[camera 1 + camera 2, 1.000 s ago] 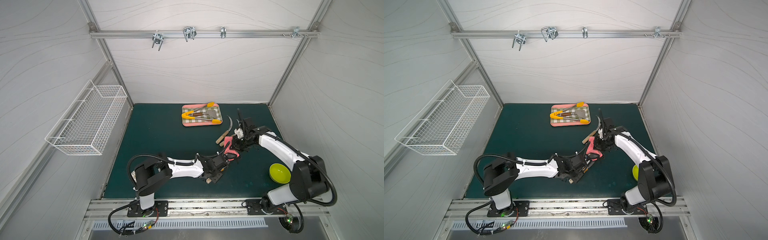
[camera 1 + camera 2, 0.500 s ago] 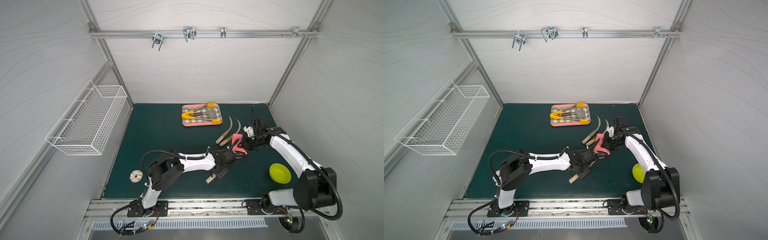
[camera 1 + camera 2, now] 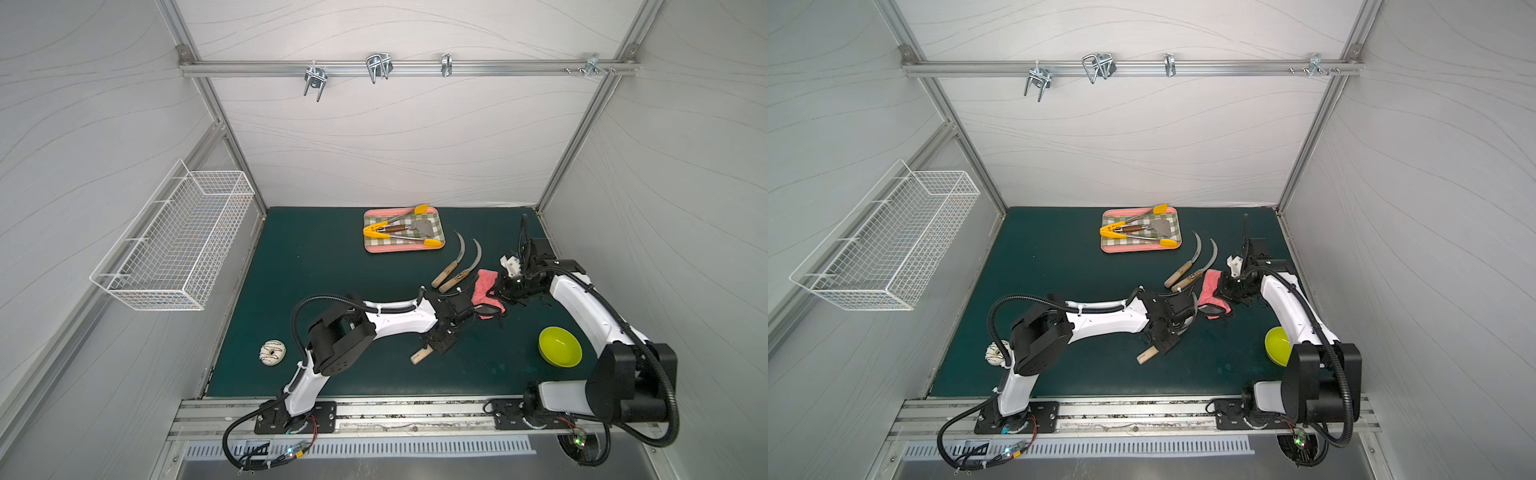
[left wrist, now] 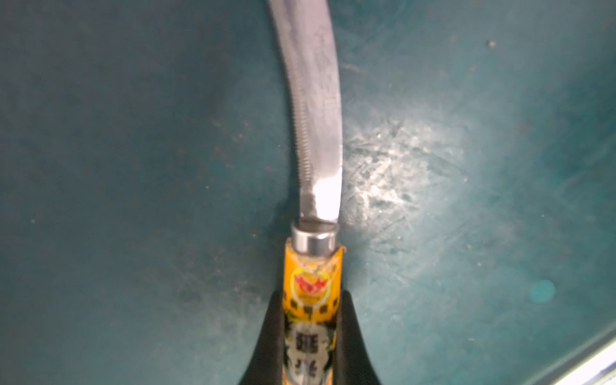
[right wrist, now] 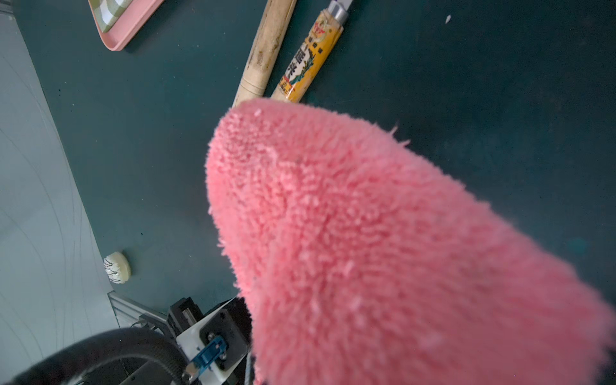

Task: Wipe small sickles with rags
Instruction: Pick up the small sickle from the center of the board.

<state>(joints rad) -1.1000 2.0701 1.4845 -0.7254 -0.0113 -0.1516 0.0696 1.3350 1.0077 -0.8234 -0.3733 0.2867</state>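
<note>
- Left gripper (image 4: 311, 336): shut on the orange label band of the held sickle (image 4: 316, 133), one finger on each side, close to the metal collar. The sickle sits mid-mat, with its butt end sticking out toward the near side. Risk: sideways pressure on the blade could make the handle pivot or slide in the jaws.
- Right gripper (image 3: 502, 293): clamped on the pink rag (image 3: 484, 286), which hangs folded right of centre, at the blade's far end (contact cannot be told). Risk: the fuzzy pile could catch on the blade's serrated inner edge and drag the cloth out of the grip.
- Plain-handled sickle (image 3: 448, 270) and labelled sickle (image 3: 464, 272): side by side on the green mat (image 3: 332, 291), just beyond the rag. Risk: a low sweep of cloth or wrist could knock them (toward the checked tray (image 3: 370, 249)).
- Both wrists: close together. Risk: the arms could collide during a long stroke.
</note>
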